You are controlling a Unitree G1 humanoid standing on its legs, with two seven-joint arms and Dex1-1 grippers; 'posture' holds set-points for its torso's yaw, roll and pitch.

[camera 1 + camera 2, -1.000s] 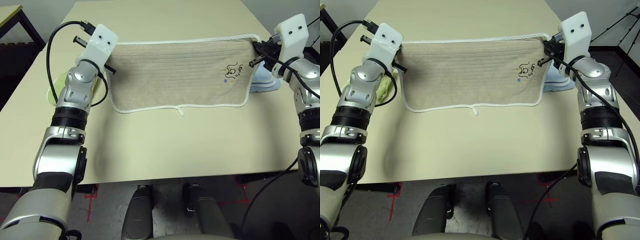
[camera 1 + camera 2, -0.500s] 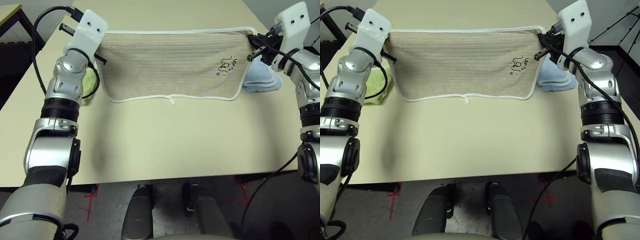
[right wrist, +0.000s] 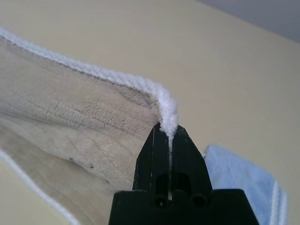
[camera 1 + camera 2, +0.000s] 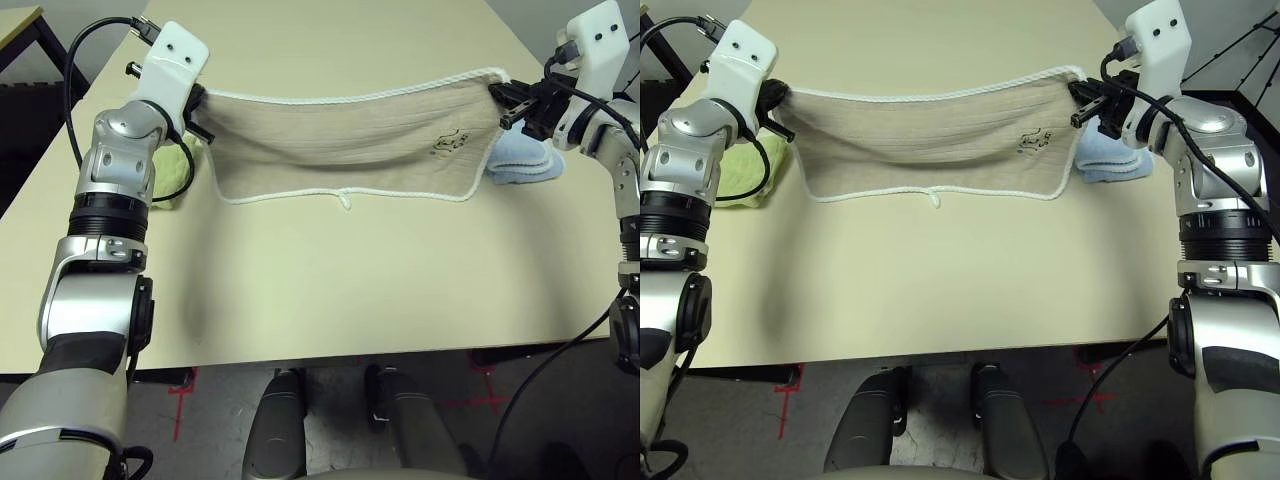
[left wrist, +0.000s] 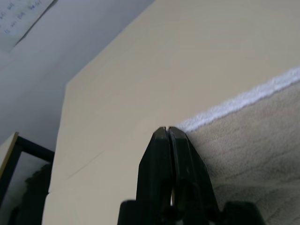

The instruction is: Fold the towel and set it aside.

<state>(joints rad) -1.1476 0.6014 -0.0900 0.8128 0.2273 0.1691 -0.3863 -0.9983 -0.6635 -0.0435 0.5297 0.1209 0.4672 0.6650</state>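
The tan towel [image 4: 340, 140] with white trim and a small dark logo [image 4: 452, 142] hangs stretched between my two arms over the far half of the table, its top edge sagging in the middle and its lower edge resting on the tabletop. My left gripper [image 4: 196, 103] is shut on the towel's top left corner [image 5: 187, 125]. At the other end, my right gripper [image 4: 503, 103] is shut on the top right corner, the white trim [image 3: 167, 112] pinched between its fingers.
A folded light green towel [image 4: 172, 175] lies on the table under my left forearm. A folded light blue towel [image 4: 520, 160] lies beneath my right gripper. The beige table [image 4: 330, 280] has open room in front of the hanging towel.
Both grippers have moved slightly, so the towel's top edge now sags and its upper part leans over. Both grips are unchanged.
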